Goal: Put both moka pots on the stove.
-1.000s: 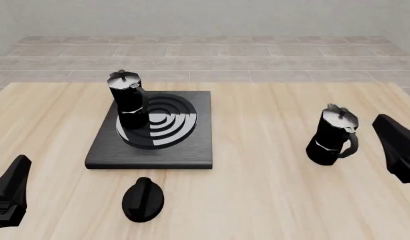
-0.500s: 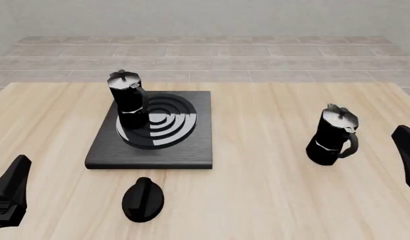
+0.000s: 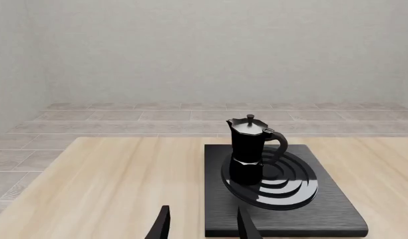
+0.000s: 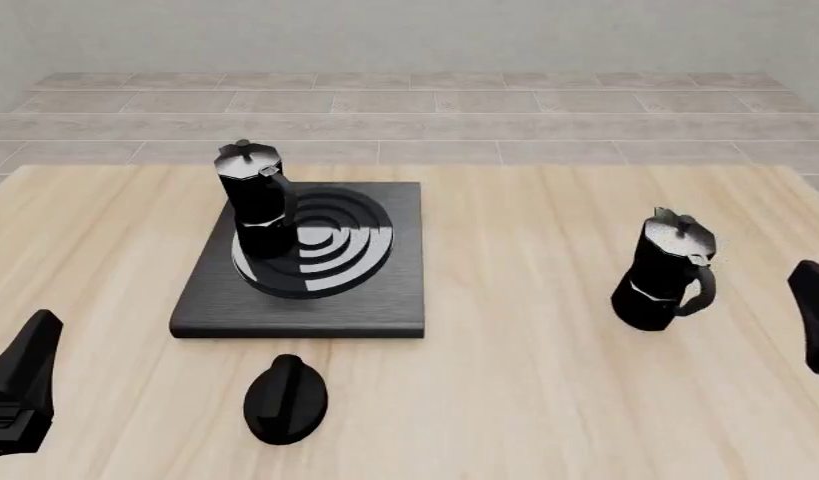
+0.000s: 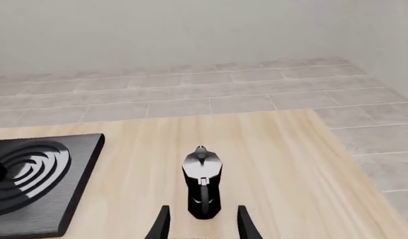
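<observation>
**Second pot ahead of my right tool**

One moka pot (image 4: 256, 198) already stands on the stove (image 4: 382, 290). The other moka pot (image 5: 202, 181) stands upright on the bench (image 4: 516, 380), straight ahead of my right tool (image 5: 200, 226) (open, empty), handle facing me.

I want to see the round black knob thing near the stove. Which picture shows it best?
The front view: the knob lies whole on the table, in front of the stove. Neither wrist view shows it.
</observation>
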